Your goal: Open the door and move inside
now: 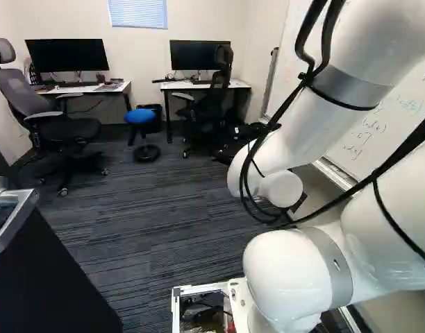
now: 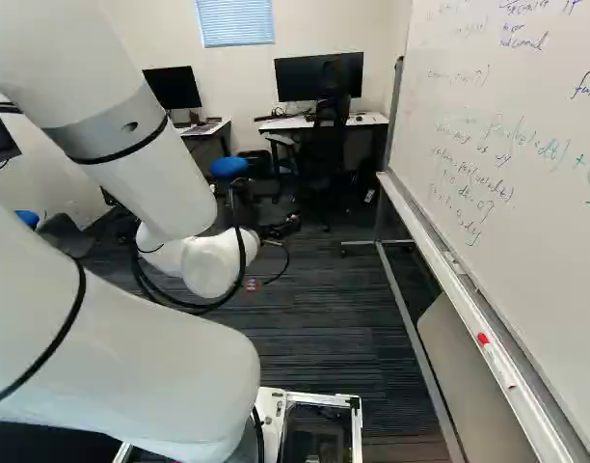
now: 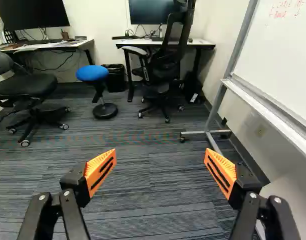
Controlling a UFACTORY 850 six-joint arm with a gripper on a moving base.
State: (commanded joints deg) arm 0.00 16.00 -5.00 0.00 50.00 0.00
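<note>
Close in, the white box frame [image 1: 198,288] of the base pokes ahead on the floor. The dark, flat door [image 1: 49,277] stands just beside it, at the left of the left base view, swung open, with a shiny bent metal handle [image 1: 12,208]. A wide strip of gray, stripy carpet [image 1: 150,208] runs from the door across to the big whiteboard [image 2: 507,125], and on to the desks. The board's long metal tray [image 2: 449,270] makes a straight edge on the other side, with a red-tipped pen [image 2: 496,357] on it. The big, smooth, round white arm [image 1: 289,277] leans out over the carpet, with black cables tied on.

The claw [image 2: 279,229] is wide open. Its orange, ridged pads [image 3: 101,170] are far apart and touch nothing, and carpet shows in the gap.

Ahead, the board's metal foot [image 3: 205,133] sticks out over the carpet on little wheels. Farther off are a round blue stool [image 3: 92,73], a black mesh chair [image 3: 165,60] and a gray one [image 3: 25,86]. Last come two white-topped desks [image 3: 205,43] with black screens [image 3: 30,12], by the pale wall [image 3: 105,30].
</note>
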